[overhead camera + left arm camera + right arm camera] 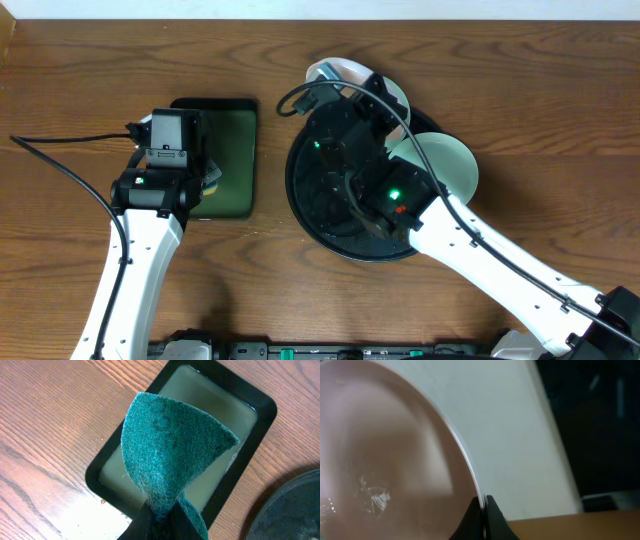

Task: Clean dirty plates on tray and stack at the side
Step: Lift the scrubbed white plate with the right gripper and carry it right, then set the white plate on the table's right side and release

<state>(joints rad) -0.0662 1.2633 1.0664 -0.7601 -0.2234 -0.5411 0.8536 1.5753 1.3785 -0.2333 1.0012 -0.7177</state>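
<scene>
One plate [395,450], rim pinched in right hand [483,504]

Table: a brown wooden tabletop [90,60] with long dark grain fills nearly the whole overhead view, spreading out on every side of the left claw [159,519] and the right claw [483,510].
Grain: the streaks run sideways across the overhead view. Seen from the left wrist, they slant, with darker wavy lines to the left of the left claw.
Far edge: beyond both claws a thin pale strip [320,8] borders the wood. Whether it is wall or floor cannot be told.
Light: a soft whitish glare [75,510] lies on the wood just left of the left claw. Elsewhere the wood is evenly lit.
Near right claw: a narrow band of the same brown wood shows low and to the right of its tips.
</scene>
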